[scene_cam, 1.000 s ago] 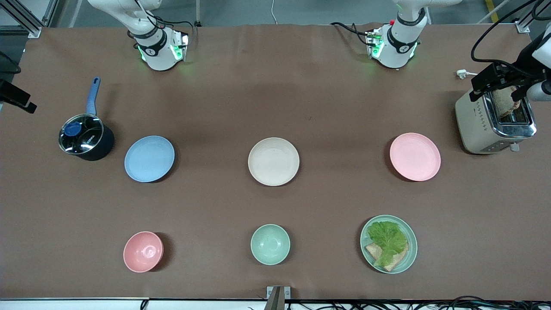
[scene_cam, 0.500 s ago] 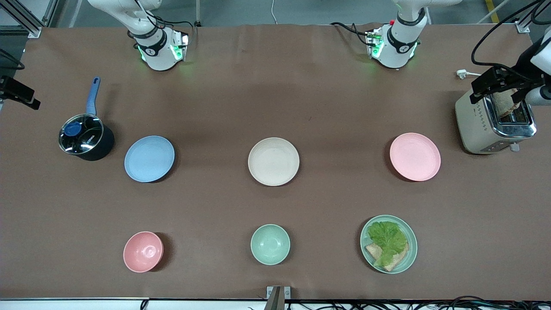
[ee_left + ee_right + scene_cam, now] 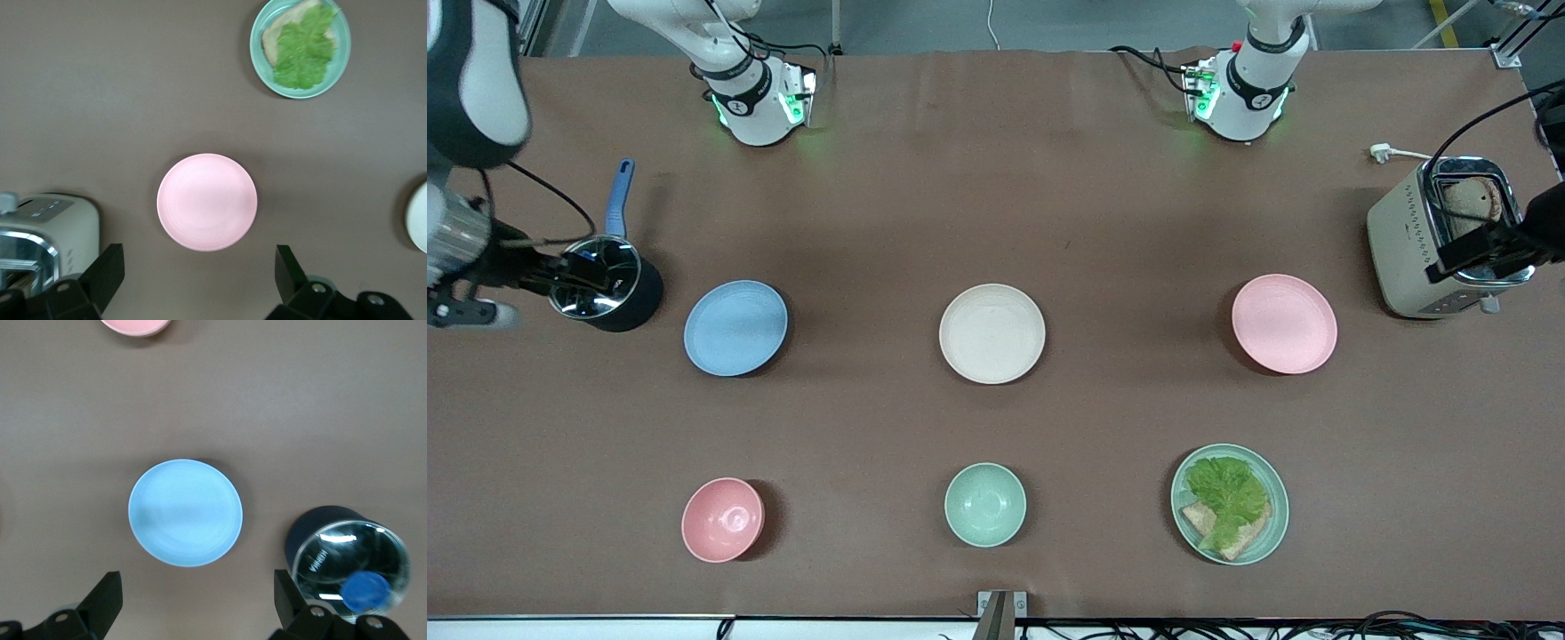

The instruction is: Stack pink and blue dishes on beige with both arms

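Three plates lie in a row across the table's middle. The light blue plate (image 3: pixel 735 328) is toward the right arm's end, the beige plate (image 3: pixel 992 333) is in the centre, and the pale pink plate (image 3: pixel 1284 323) is toward the left arm's end. My right gripper (image 3: pixel 576 269) hangs open over the pot, beside the blue plate (image 3: pixel 185 513). Nothing is between the fingers of the right gripper (image 3: pixel 198 595). My left gripper (image 3: pixel 1474 253) hangs open over the toaster, beside the pink plate (image 3: pixel 207 202). The left gripper (image 3: pixel 198 273) is also empty.
A dark pot (image 3: pixel 618 298) with a blue handle stands beside the blue plate. A toaster (image 3: pixel 1409 258) holding bread stands beside the pink plate. Nearer the camera are a pink bowl (image 3: pixel 722 519), a green bowl (image 3: pixel 984 504) and a green plate (image 3: pixel 1270 537) with lettuce and bread.
The right arm has swung in from the table's edge, bringing its gripper over the pot. The left gripper has shifted across the toaster. No plate has moved.
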Controlling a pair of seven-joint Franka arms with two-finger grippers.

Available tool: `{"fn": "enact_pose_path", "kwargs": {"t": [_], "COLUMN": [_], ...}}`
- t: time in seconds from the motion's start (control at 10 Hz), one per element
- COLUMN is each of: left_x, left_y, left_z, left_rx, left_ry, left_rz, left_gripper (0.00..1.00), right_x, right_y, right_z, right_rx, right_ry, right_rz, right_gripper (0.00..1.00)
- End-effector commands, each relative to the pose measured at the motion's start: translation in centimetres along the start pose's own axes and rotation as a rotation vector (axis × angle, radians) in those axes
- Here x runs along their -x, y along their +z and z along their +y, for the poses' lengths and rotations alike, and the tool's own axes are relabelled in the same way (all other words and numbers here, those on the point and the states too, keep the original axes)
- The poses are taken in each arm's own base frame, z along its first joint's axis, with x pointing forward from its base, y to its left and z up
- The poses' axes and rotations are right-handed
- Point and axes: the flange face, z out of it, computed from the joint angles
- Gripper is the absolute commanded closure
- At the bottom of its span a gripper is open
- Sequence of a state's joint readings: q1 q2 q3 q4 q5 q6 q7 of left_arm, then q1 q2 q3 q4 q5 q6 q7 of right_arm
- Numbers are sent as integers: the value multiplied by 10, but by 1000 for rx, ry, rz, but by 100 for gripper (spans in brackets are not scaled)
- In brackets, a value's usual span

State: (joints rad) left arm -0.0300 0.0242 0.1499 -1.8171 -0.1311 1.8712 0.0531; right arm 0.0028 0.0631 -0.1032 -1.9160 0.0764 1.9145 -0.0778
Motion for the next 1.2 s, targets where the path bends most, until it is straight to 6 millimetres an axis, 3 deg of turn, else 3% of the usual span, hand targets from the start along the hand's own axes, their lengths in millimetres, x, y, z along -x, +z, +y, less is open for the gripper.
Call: {"fn": "enact_pose_path", "kwargs": {"t": [0.0,0.4,0.5,0.7,1.0,1.1], "left_x": [8,2,3,5,19,26], "left_y": [112,239,262,303,327,338], "left_z": [-15,-33,-50,-82,-111,-112], "left_rx": [-10,27,16,93,164,183], "left_ry": [34,114,142,170,212,214], "left_rz": [-20,-135,-148,-120,-113,-125], "left_gripper": [1,1,1,4,21,27], "right_x": [10,11,15,23,26,28], "right_y": [82,210,232,251,267,274], "right_z": [11,58,68,80,81,82], "right_rx": [-47,-216,-249,-263,-271,-275], "right_ry": [-14,-108,-152,-152,-128,-119], "right_rz": [27,11,37,28,15,3], "right_gripper": [0,0,0,7,34,37]}}
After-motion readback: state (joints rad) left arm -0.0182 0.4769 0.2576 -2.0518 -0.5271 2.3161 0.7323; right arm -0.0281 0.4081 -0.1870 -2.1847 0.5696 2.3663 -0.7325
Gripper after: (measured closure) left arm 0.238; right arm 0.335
